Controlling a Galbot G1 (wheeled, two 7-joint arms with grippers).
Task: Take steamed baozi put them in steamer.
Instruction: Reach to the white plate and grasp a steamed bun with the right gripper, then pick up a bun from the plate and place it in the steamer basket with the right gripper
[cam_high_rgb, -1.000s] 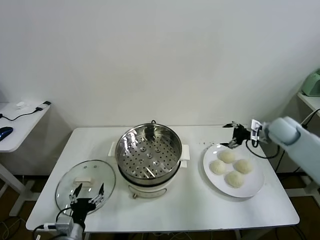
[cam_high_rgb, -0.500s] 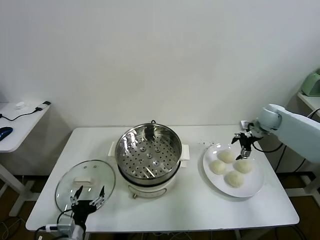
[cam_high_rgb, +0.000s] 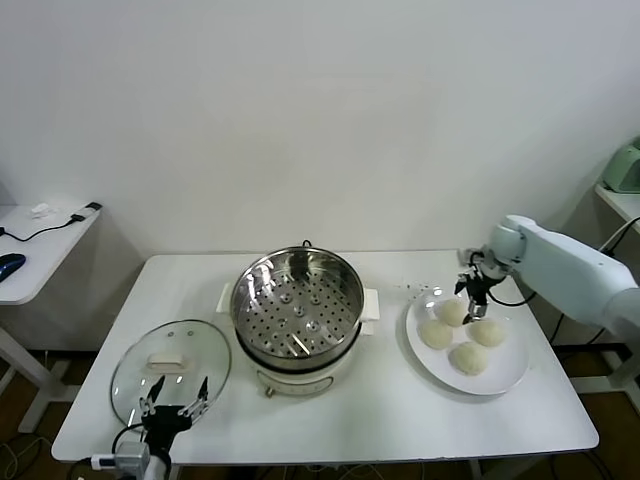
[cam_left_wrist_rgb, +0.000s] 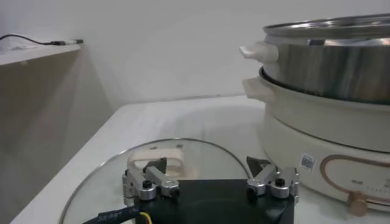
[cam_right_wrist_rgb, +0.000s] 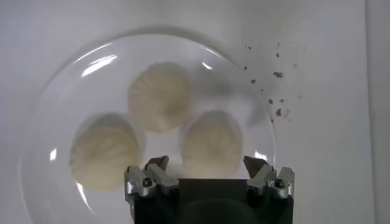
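Four creamy-white steamed baozi (cam_high_rgb: 468, 357) lie on a white plate (cam_high_rgb: 512, 366) at the table's right. My right gripper (cam_high_rgb: 472, 301) hangs open just above the plate's far side, between the two rear buns. In the right wrist view three baozi show, and one bun (cam_right_wrist_rgb: 212, 143) lies straight ahead of the open gripper (cam_right_wrist_rgb: 205, 164), untouched. The steamer (cam_high_rgb: 297, 305), a shiny steel pot with an empty perforated tray on a white base, stands mid-table. My left gripper (cam_high_rgb: 172, 395) is open and empty at the front left, low over the glass lid (cam_left_wrist_rgb: 183, 152).
The round glass lid (cam_high_rgb: 170, 362) lies flat left of the steamer (cam_left_wrist_rgb: 329, 67). Dark crumbs (cam_right_wrist_rgb: 277, 74) dot the table by the plate (cam_right_wrist_rgb: 61, 79). A side table (cam_high_rgb: 40, 240) stands at the far left and a green appliance (cam_high_rgb: 626, 165) at the far right.
My right gripper has swung from behind the plate to point down over the rear buns and come lower and slightly left. The left gripper has barely moved.
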